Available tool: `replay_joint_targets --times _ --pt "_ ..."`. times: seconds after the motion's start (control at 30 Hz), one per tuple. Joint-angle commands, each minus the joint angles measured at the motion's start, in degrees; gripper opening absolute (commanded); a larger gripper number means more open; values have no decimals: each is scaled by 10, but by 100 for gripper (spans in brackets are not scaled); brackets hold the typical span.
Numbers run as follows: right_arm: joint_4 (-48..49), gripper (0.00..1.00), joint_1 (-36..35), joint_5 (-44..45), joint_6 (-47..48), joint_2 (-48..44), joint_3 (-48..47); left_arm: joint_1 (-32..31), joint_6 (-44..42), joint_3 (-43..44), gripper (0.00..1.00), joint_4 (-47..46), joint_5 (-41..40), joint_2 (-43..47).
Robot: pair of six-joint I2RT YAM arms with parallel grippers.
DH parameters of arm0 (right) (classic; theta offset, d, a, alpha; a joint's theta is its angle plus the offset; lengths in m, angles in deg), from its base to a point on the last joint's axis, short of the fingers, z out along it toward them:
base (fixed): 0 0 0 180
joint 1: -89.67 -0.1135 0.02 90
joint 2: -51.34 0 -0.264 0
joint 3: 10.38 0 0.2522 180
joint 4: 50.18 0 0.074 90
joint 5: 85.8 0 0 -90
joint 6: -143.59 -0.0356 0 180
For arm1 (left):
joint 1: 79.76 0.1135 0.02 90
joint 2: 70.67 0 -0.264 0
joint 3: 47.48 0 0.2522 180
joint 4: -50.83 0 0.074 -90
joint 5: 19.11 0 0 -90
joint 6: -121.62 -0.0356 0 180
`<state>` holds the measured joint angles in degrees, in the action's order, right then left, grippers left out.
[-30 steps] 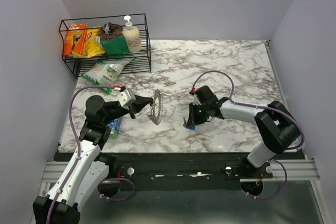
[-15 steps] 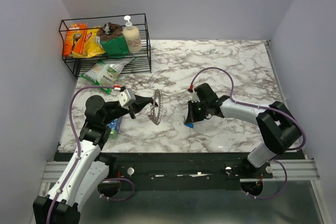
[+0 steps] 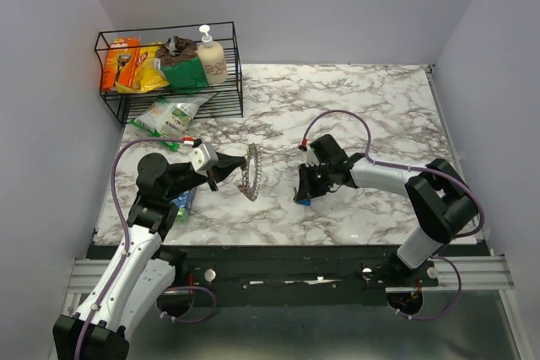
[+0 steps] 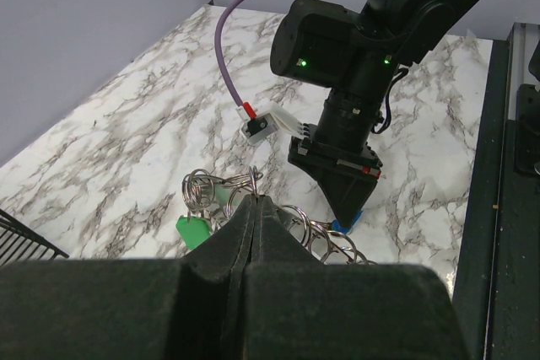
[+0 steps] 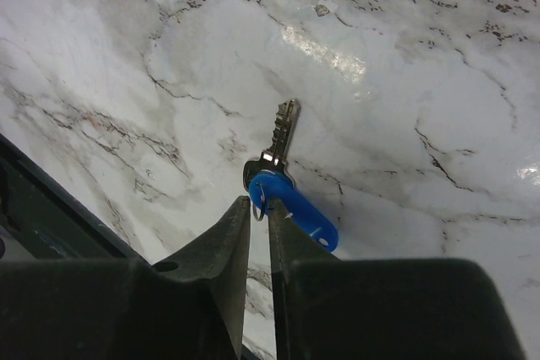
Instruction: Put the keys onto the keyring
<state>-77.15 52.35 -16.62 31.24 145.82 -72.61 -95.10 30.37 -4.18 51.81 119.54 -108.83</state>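
I am pinching the large silvery-grey toothed metal ring (image 3: pixel 251 172) in my left claw (image 3: pixel 237 171). The fingers are pressing flat together on its rim and holding it upright on edge, at about 9 o'clock from the middle of the glossy white, grey-veined marble tabletop (image 3: pixel 371 107). From my left wrist the rim is showing as a chain of small wire loops, with a green plastic key tag (image 4: pixel 192 230) hanging at 8 o'clock from my fingertips.

My right claw (image 5: pixel 259 205) is slightly open around the thin wire loop of the silvery key with an oblong blue plastic tag (image 5: pixel 295 213), the jaws narrowed to a slit. The notched blade is pointing towards 1 o'clock in my right wrist view. I cannot tell whether it is touching the marble. This claw is sitting at 3 o'clock from the ring, near it but apart.

At 10 o'clock a black wire basket (image 3: pixel 166 29) is holding an orange carton (image 3: pixel 118 63), a yellow packet (image 3: pixel 150 75) and a cream pump bottle (image 3: pixel 211 58). Their print is too small to read.
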Motion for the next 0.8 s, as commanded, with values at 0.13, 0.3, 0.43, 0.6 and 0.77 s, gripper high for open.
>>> replay_joint_targets --times 0.13,0.3,0.43,0.6,0.77 --pt "-4 27 -2 -12 6 -2 -4 3 -6 1 0 -29 14 4" --pt "-4 24 -3 -10 7 8 -4 3 -7 1 0 -28 13 6" --pt "-1 3 -4 -4 12 4 -1 4 -9 2 0 -26 13 9" --pt "13 1 -4 -1 20 -19 2 4 -12 2 0 -23 13 9" --pt "11 1 -4 10 42 -60 -7 3 -22 6 0 -12 15 11"
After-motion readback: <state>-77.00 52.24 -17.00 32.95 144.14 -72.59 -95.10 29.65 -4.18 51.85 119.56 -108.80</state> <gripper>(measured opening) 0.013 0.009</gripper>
